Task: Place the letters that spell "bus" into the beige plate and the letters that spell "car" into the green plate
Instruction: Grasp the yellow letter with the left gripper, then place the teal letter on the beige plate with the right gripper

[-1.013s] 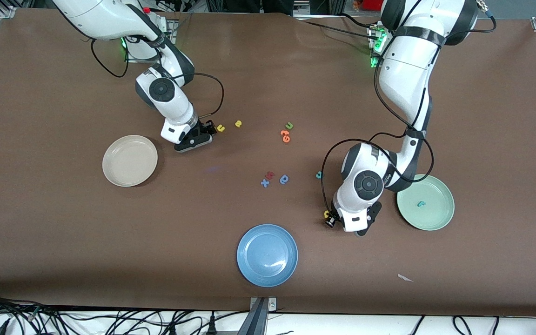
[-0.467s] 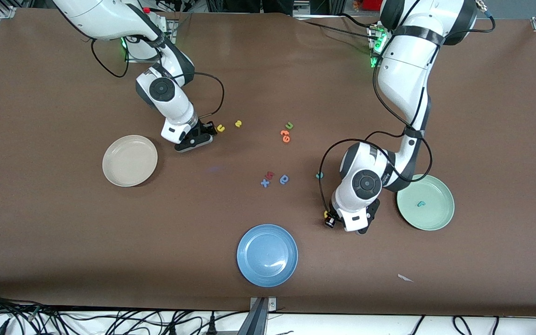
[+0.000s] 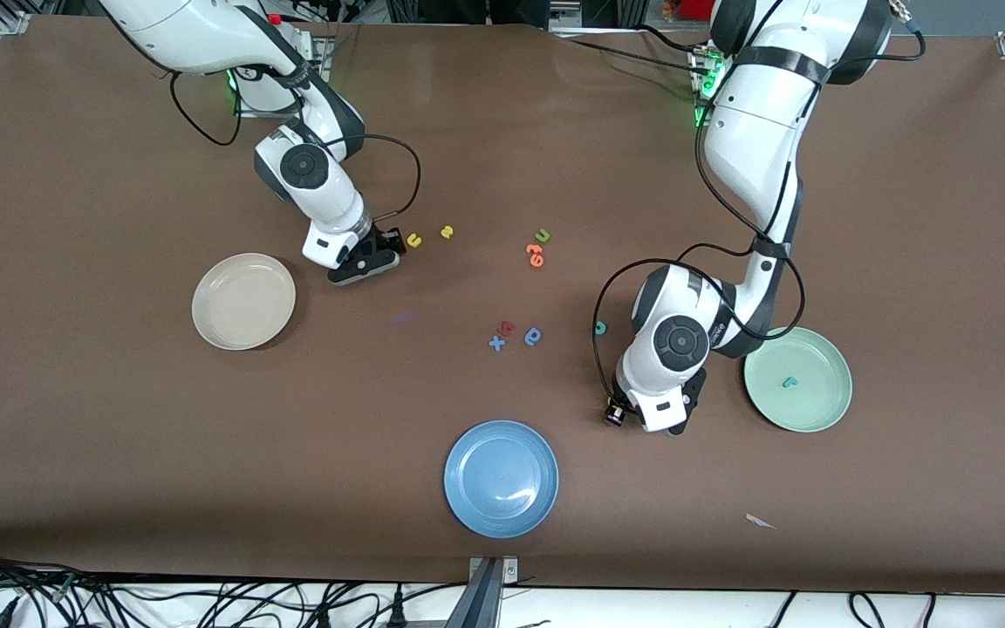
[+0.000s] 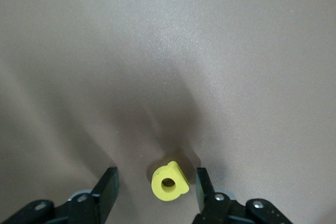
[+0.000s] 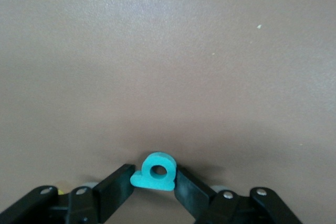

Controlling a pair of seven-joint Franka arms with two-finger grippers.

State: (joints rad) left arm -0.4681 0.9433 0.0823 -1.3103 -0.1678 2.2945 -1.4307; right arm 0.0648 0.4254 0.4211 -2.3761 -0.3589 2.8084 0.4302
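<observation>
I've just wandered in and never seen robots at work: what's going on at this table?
Two robot arms are sorting tiny foam letters into plates. The right gripper has pinched a teal "b" near the beige plate, which holds nothing yet. The left gripper stands open around a yellow "a", not yet gripping. One teal letter already lies in the green plate; other letters lie scattered on the table.

In the front view each wrist hides its own tool's fingertips and the letter between them, and the small red letter (image 3: 507, 328) is too tiny to read.
</observation>
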